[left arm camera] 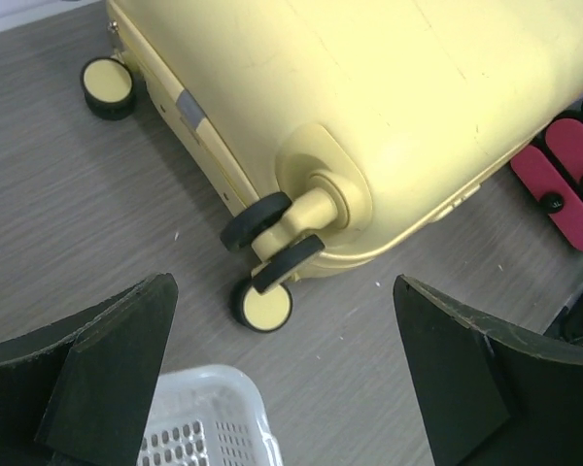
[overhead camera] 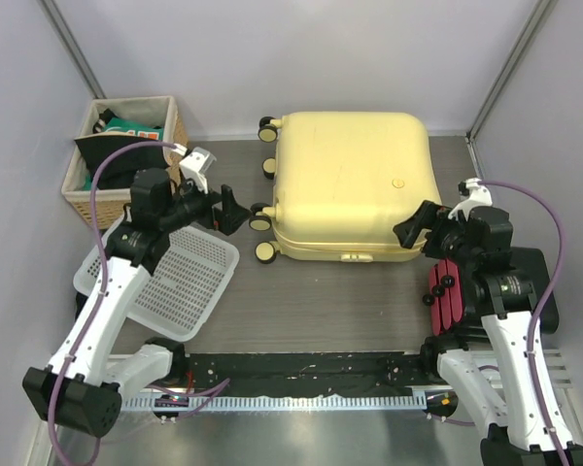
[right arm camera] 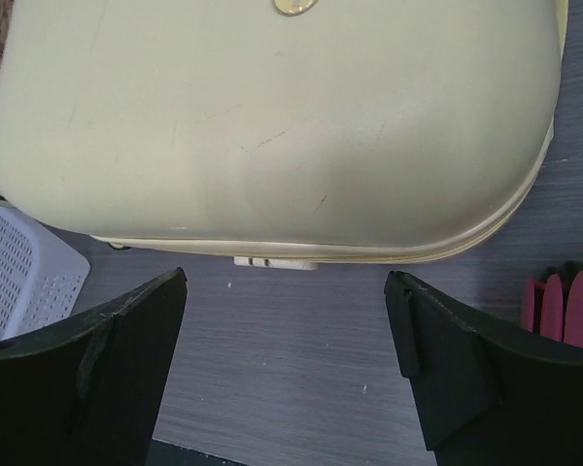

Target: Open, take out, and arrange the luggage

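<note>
The luggage (overhead camera: 350,184) lies flat and closed in the middle of the table (overhead camera: 321,311), its wheels (left arm camera: 262,306) pointing to the left, toward the basket (overhead camera: 126,155). The left gripper (overhead camera: 235,210) hangs just beside the wheels, jaws fully apart, with nothing in them. The right gripper (overhead camera: 418,231) is at the near right corner of the shell, also wide open and empty. No finger touches the luggage, as far as I can see.

I think the risks come from the shell. It is smooth and rounded, so a finger that presses on it may slide off instead of catching the seam. The small pale tab (right arm camera: 275,261) on the near seam is a narrow target; wide jaws can easily miss it. A push from one side only may move the whole luggage over the table, because nothing holds it. The tray (overhead camera: 175,282) at the left and the red-edged case (overhead camera: 445,291) at the right lie close by, and a careless swing could knock them.
</note>
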